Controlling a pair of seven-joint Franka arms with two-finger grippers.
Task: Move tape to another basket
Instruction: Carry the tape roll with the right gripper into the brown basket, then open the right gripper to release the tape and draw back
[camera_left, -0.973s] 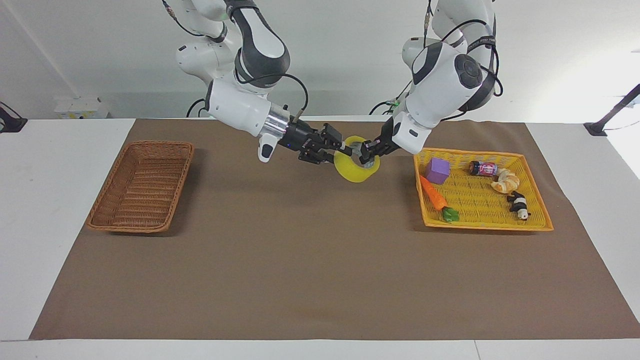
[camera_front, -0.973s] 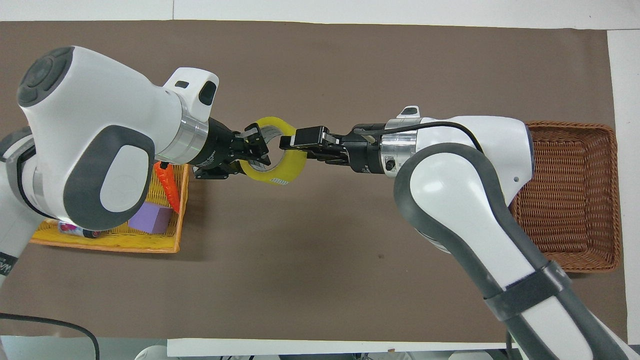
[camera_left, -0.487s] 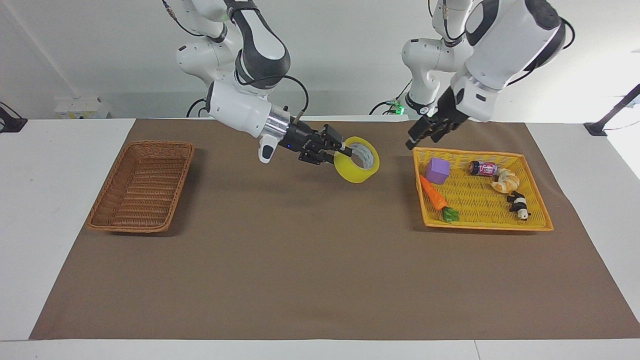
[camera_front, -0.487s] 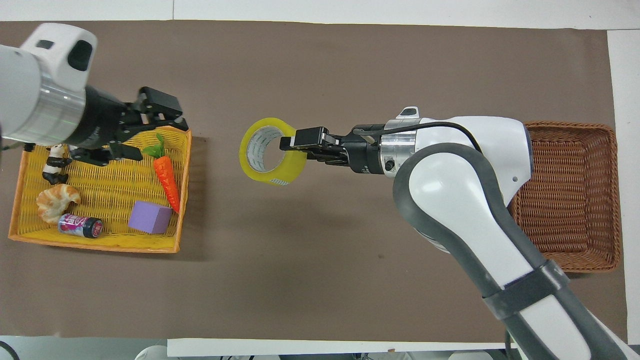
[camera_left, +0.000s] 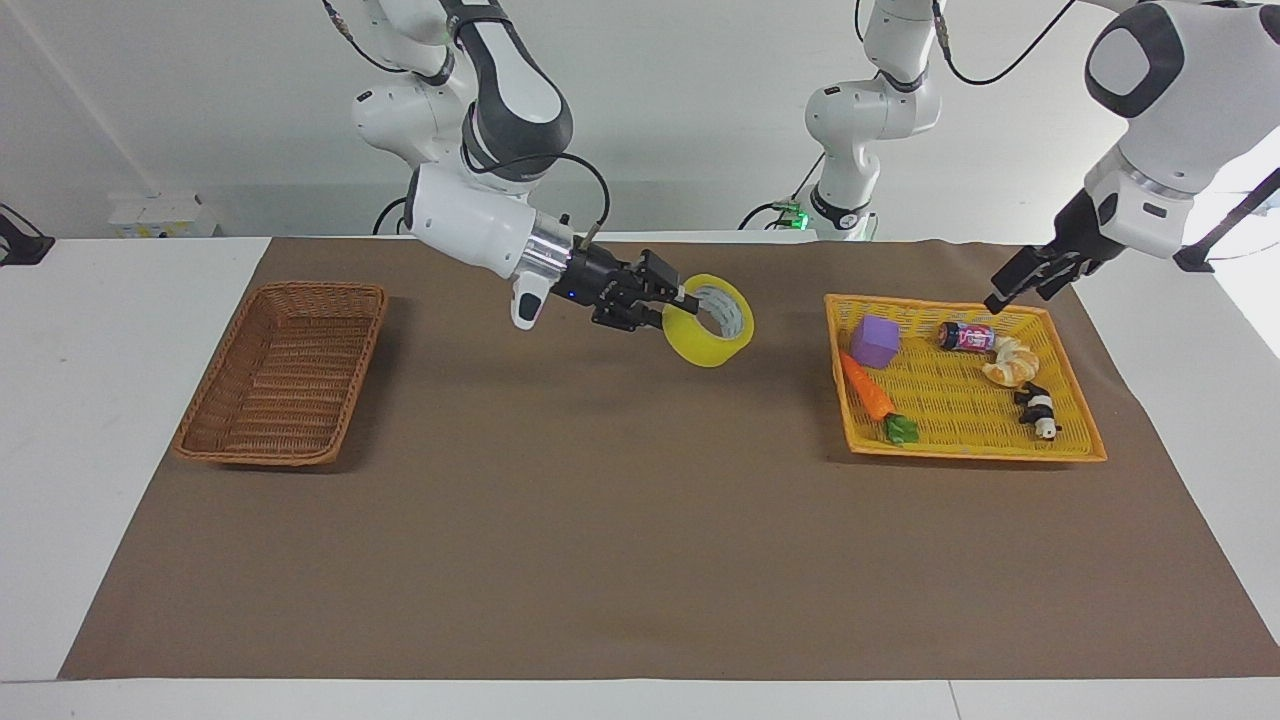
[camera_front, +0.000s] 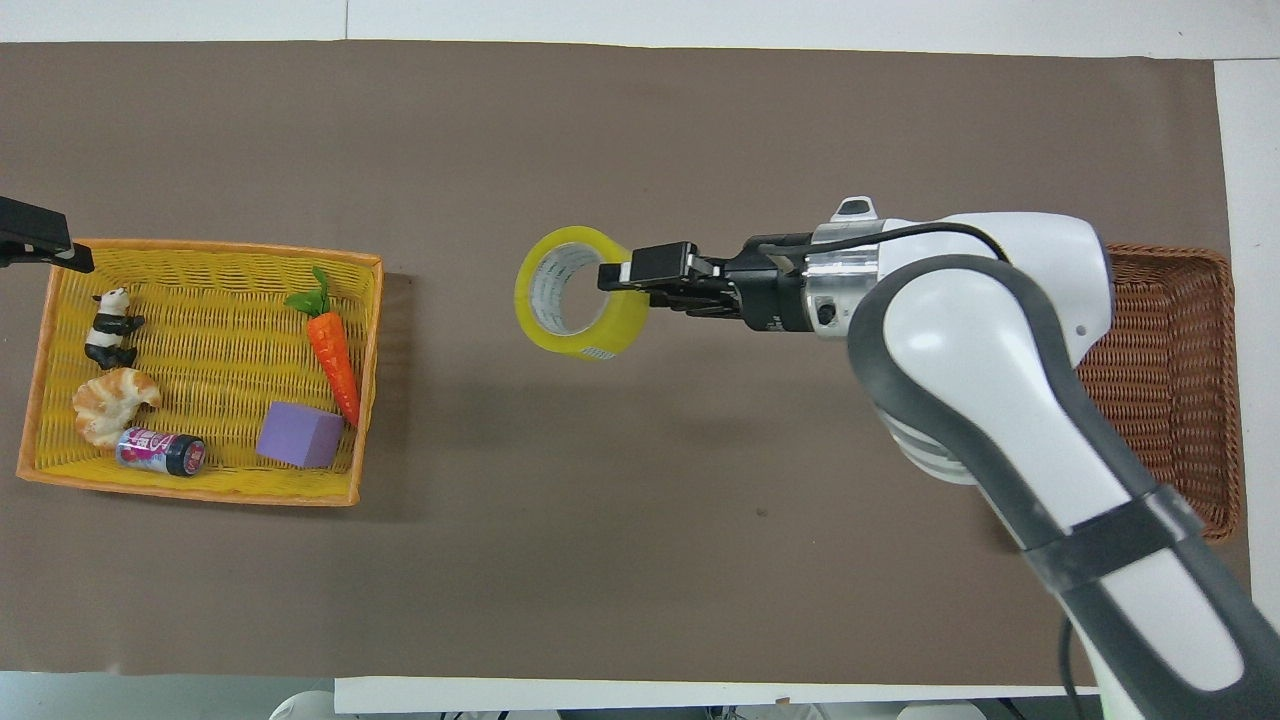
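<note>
The right tool (camera_left: 678, 297) is clamped on the tape (camera_left: 711, 333), held in the air over the counter (camera_left: 600, 520) between the two baskets. The brown basket (camera_left: 283, 370) has nothing in it. The yellow basket (camera_left: 1070, 425) holds a carrot (camera_left: 866, 387), purple block (camera_left: 875, 341), can (camera_left: 966, 336), croissant (camera_left: 1011, 362) and panda (camera_left: 1038, 409). The left tool (camera_left: 1012, 281) hangs over the yellow basket's corner; its fingers are apart.

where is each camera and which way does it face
Facing view: high across the table, looking at the robots; both arms show, right gripper holding the tape, left gripper over the yellow basket.
Overhead view: above the robots' end, looking steeply down; the right arm and the left gripper's tip show.
Shared: tape, yellow basket, wicker basket.
</note>
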